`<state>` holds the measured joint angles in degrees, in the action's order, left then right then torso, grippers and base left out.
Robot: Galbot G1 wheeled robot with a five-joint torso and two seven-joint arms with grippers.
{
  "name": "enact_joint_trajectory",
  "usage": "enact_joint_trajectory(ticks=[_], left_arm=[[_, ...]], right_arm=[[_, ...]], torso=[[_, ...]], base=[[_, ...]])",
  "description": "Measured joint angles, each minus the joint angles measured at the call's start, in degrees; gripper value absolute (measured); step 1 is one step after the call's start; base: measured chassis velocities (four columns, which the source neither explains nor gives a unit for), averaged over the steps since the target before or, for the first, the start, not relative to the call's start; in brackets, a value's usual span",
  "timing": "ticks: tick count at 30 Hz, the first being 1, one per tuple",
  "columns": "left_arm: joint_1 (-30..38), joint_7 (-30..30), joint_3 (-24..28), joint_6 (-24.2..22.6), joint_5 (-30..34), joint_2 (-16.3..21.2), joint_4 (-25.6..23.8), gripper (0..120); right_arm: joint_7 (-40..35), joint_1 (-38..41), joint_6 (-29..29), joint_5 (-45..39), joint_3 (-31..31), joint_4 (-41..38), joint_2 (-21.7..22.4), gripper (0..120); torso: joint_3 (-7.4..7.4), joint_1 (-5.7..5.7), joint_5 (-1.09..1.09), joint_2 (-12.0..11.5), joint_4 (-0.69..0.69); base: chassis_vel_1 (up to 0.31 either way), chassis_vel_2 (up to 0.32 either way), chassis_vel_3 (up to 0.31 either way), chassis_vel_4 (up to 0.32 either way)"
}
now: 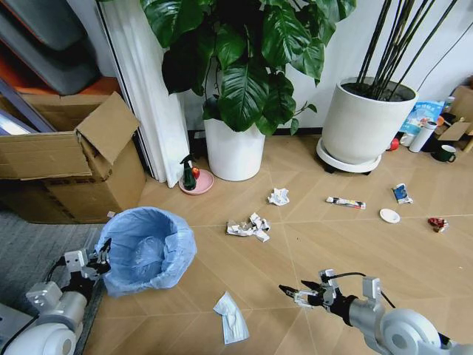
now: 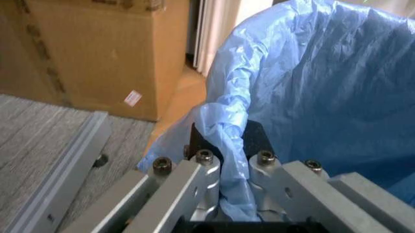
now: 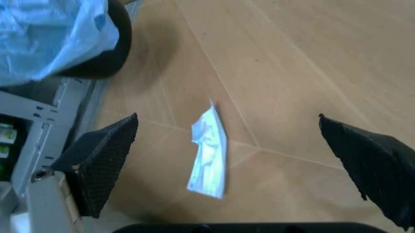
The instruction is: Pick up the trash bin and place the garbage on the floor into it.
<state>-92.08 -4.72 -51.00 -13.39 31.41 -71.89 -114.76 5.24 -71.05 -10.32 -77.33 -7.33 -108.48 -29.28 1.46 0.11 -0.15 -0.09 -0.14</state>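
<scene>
The trash bin (image 1: 148,251), dark with a crinkled light-blue bag over its rim, stands on the floor (image 1: 325,244) at the lower left. My left gripper (image 1: 100,260) is shut on its left rim; the left wrist view shows the fingers (image 2: 206,167) clamped on the bag's folded edge (image 2: 227,126). Garbage lies scattered: a pale face mask, crumpled paper (image 1: 249,226), a white wad (image 1: 278,196), a flat tube (image 1: 345,202), a blue-white packet (image 1: 401,193), a white disc (image 1: 389,215), a red wrapper (image 1: 438,223). My right gripper (image 1: 292,290) hovers open, right of the pale face mask.
An open cardboard box (image 1: 70,159) stands at the left, on grey carpet (image 1: 29,251). Two big white plant pots (image 1: 233,151) (image 1: 362,126) line the back wall. A green spray bottle (image 1: 189,174) sits on a pink dish. A mug (image 1: 446,153) stands at the far right.
</scene>
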Motion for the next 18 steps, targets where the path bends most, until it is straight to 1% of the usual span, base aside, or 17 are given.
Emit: enact_joint_trajectory(ticks=[1, 3, 5, 6, 7, 11, 13, 15, 18], left_arm=[[-0.36, -0.03, -0.41, 0.14, -0.23, -0.46, 0.13, 0], [-0.88, -0.05, -1.02, 0.19, -0.49, -0.93, 0.17, 0], [-0.97, -0.06, -1.16, 0.21, -0.56, -0.99, 0.17, 0], [-1.39, -0.05, -1.72, 0.22, -0.74, -1.23, -0.03, 0], [-1.39, -0.05, -1.72, 0.22, -0.74, -1.23, -0.03, 0], [-2.49, -0.06, -3.32, 0.22, -0.81, -2.19, -0.96, 0], [-2.58, -0.06, -3.49, 0.22, -0.80, -2.30, -1.03, 0], [-2.96, -0.06, -4.42, 0.22, -0.70, -3.01, -1.42, 0], [-3.19, -0.11, -5.07, 0.22, -0.60, -3.51, -1.68, 0]], right_arm=[[-0.09, 3.50, -0.19, -0.43, -3.64, 1.83, -1.85, 100], [-0.13, 7.72, -0.43, -0.76, -8.23, 4.34, -4.50, 100], [-0.13, 8.49, -0.44, -0.79, -9.07, 4.77, -4.96, 100], [-0.12, 11.23, -0.63, -1.44, -12.13, 6.31, -6.71, 100], [-0.12, 11.23, -0.63, -1.44, -12.13, 6.31, -6.71, 100], [-0.16, 16.46, -1.65, -3.44, -19.24, 9.11, -9.73, 100], [-0.17, 16.78, -1.72, -3.52, -19.77, 9.30, -9.89, 100], [-0.83, 18.55, -2.40, -4.31, -22.57, 9.89, -10.45, 100], [-1.77, 19.54, -3.26, -4.94, -24.16, 9.94, -10.63, 100]], torso=[[0.00, 0.00, 0.00, 0.00, 0.01], [0.00, 0.00, -0.03, 0.00, 0.01], [0.00, 0.00, -0.03, 0.00, 0.01], [0.00, 0.00, -0.01, 0.00, 0.01], [0.00, 0.00, -0.01, 0.00, 0.01], [0.00, 0.00, -0.03, 0.00, 0.01], [0.00, 0.00, -0.03, 0.00, 0.01], [0.00, 0.00, -0.03, 0.00, 0.01], [0.00, 0.00, -0.03, 0.00, 0.00]], base=[[0.000, 0.000, 0.000, 0.000], [0.000, 0.000, 0.000, 0.000], [0.000, 0.000, 0.000, 0.000], [0.000, 0.000, 0.000, 0.000], [0.000, 0.000, 0.000, 0.000], [0.000, 0.000, 0.000, 0.000], [0.000, 0.000, 0.000, 0.000], [0.000, 0.000, 0.000, 0.000], [0.000, 0.000, 0.000, 0.000]])
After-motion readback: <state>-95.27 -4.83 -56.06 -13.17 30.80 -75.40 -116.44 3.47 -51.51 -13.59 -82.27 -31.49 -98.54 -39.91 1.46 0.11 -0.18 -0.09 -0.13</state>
